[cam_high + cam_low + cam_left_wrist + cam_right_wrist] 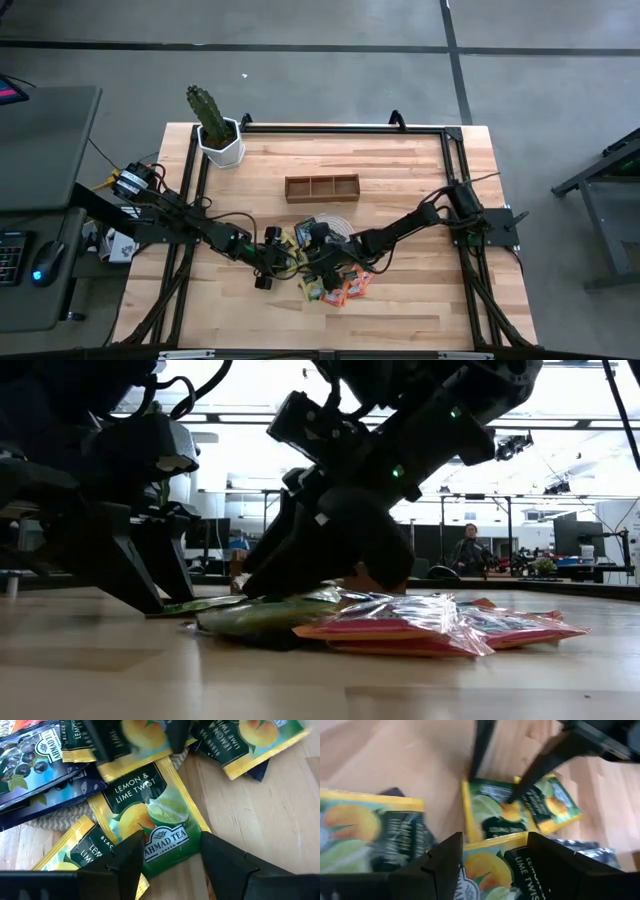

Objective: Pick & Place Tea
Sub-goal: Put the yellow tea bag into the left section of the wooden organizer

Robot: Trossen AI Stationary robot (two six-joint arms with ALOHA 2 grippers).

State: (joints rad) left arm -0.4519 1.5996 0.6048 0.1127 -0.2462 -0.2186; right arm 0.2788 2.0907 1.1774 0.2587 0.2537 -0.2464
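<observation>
The task looks barely begun. The tea sachets lie in a loose heap on the worktop, partly over the round woven mat, and the wooden tray stands well apart with all three compartments bare as far as the high view shows.

The left jaws stand open, straddling a lemon and lime sachet that lies flat between their tips, not lifted. The right jaws are also spread wide, with another yellow-green sachet lying between the fingers and more just ahead.

Hard to judge: whether either pair touches paper, since the arms cover the heap from above. From worktop level only the orange-red sachets show clearly. The sachet count is uncertain.
</observation>
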